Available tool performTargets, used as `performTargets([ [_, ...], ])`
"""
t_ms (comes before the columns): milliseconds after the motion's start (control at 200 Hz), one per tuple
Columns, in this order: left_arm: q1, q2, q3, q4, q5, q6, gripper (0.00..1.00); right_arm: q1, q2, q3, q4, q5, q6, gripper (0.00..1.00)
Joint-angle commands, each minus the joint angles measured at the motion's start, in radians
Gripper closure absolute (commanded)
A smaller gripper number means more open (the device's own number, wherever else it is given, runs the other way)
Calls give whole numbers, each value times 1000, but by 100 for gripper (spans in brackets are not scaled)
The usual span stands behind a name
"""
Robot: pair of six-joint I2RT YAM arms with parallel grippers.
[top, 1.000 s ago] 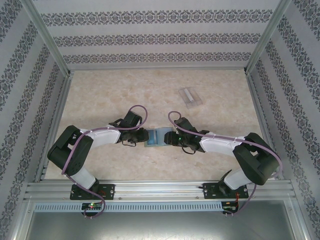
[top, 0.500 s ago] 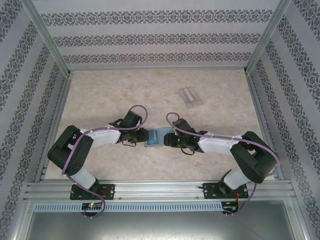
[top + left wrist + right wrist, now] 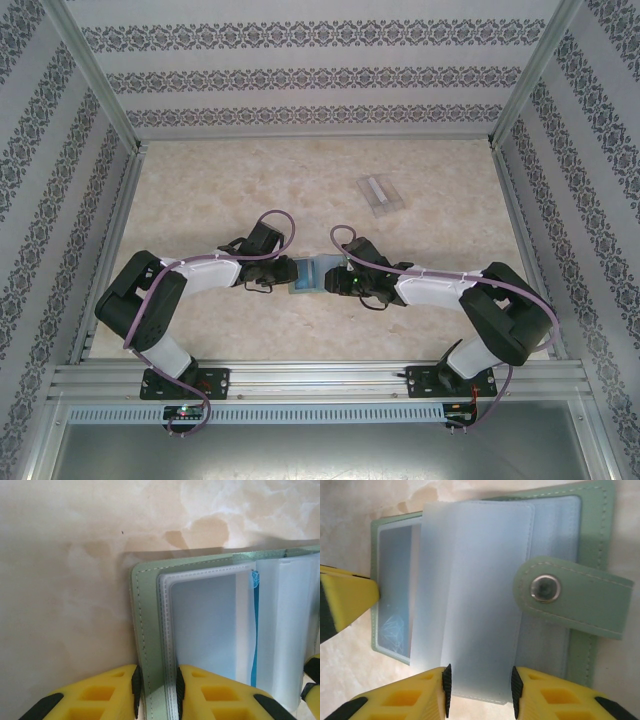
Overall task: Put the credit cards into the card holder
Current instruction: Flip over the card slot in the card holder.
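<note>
Handling: card holder [image 3: 592,540] looks soft, light; clear sleeves [image 3: 475,580] probably floppy, slick.
Left tool [image 3: 157,685]: clamping cover edge [image 3: 142,630].
Right tool [image 3: 479,685]: straddling one sleeve, grip unclear.

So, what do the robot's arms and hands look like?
Both the left arm and the right arm have bulky black joints, a white forearm shell and a loose purple cable looping along them. The left hand and the right hand have chunky yellow fingers with hollow cut-outs and thin black pads inside.
</note>
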Motion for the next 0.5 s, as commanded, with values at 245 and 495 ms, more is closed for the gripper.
performTargets([
  [245, 5, 27, -29, 30, 6, 0, 72, 6, 21, 0, 95, -54, 18, 58],
  [495, 12, 28, -40, 52, 28, -14, 72, -2, 54, 0, 193, -121, 36, 53],
])
